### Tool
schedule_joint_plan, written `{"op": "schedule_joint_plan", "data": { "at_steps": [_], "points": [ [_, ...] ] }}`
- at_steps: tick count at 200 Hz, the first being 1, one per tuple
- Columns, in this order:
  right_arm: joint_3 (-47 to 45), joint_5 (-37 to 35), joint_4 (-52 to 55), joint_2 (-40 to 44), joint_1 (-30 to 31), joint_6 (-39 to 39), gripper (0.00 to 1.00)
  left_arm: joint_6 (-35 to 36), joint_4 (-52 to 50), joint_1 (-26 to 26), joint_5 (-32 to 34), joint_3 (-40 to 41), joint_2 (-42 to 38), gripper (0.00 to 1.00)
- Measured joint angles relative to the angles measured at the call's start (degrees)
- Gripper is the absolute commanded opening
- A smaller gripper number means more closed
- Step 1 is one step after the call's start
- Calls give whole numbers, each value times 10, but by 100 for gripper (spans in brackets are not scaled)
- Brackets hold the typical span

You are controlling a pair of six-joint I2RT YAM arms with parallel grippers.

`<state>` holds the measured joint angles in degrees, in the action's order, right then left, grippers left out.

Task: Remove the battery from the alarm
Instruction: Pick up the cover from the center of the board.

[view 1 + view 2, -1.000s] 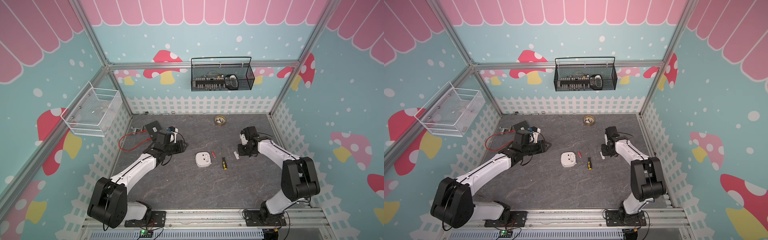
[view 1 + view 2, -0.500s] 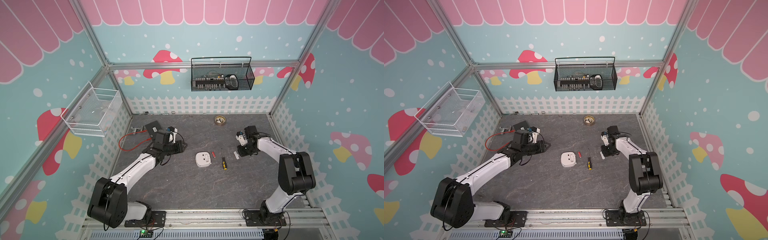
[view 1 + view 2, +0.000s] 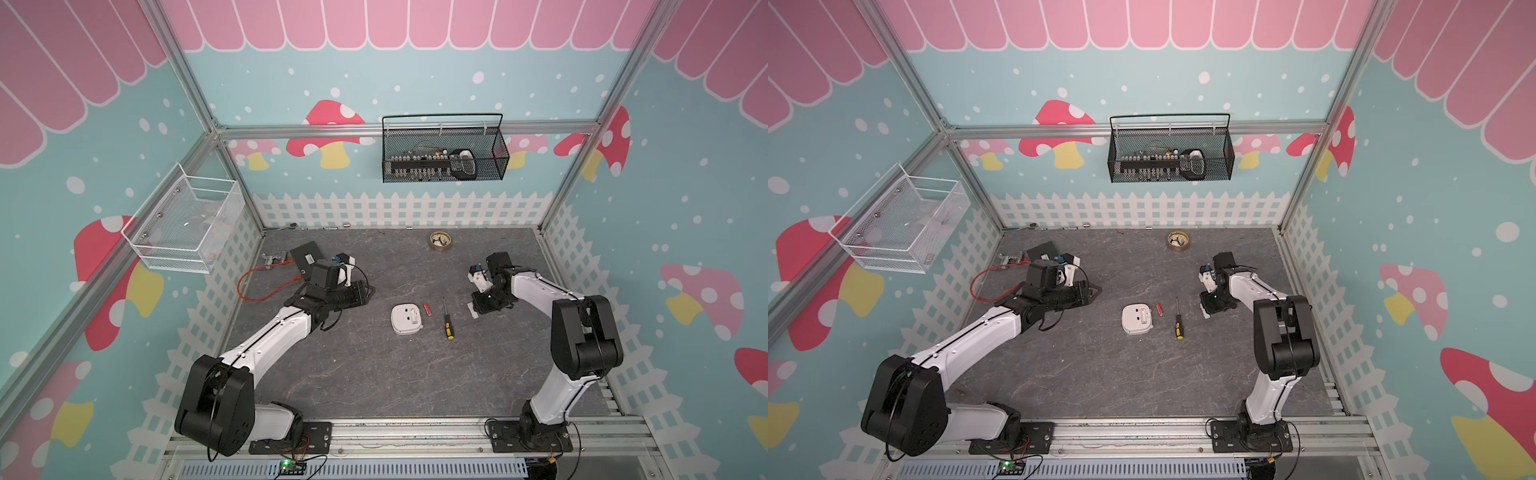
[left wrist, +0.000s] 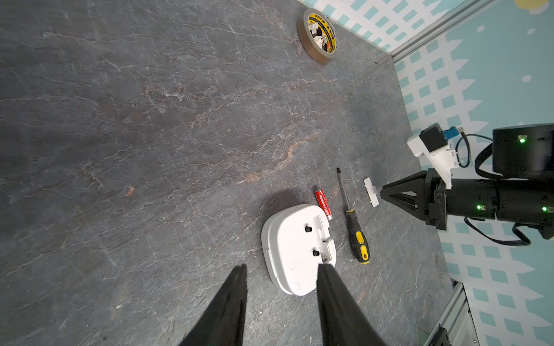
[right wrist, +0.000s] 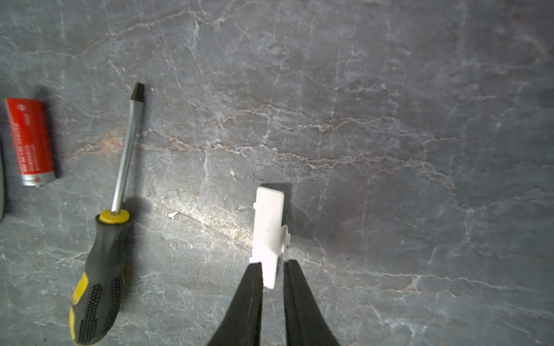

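The white alarm [image 3: 406, 319] [image 3: 1137, 318] lies face down mid-table, and its back recess [image 4: 325, 236] is open. Just right of it the red battery [image 3: 427, 308] [image 3: 1159, 309] [image 4: 323, 204] [image 5: 30, 140] lies loose on the table. My left gripper [image 4: 281, 266] [image 3: 365, 293] is open and holds nothing, its tips a short way left of the alarm. My right gripper [image 5: 273, 263] [image 3: 477, 306] stands slightly open, low over the table. One end of a small white cover [image 5: 268, 236] [image 4: 371, 191] lies between its tips, with a gap on one side.
A black-and-yellow screwdriver [image 3: 446, 320] [image 5: 111, 224] lies between the battery and the cover. A tape roll [image 3: 440, 241] sits at the back. A black box [image 3: 307, 257] and a red cable [image 3: 266, 286] are at the left. Wire baskets [image 3: 444, 153] [image 3: 183, 224] hang on the walls.
My right gripper's jaws have parted a little and come down over the white cover, which still rests on the table. The left arm has not moved.
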<state>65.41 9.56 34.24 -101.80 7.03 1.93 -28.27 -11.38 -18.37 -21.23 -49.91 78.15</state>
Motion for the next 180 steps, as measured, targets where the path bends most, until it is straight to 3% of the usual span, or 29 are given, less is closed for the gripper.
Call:
{"op": "schedule_joint_plan", "data": {
  "at_steps": [114, 180],
  "points": [
    [5, 21, -2, -29, -14, 10, 16, 0, 0, 0, 0, 0, 0, 42],
    [7, 37, -2, -32, -17, 10, 3, 0, 0, 0, 0, 0, 0, 42]
  ]
}}
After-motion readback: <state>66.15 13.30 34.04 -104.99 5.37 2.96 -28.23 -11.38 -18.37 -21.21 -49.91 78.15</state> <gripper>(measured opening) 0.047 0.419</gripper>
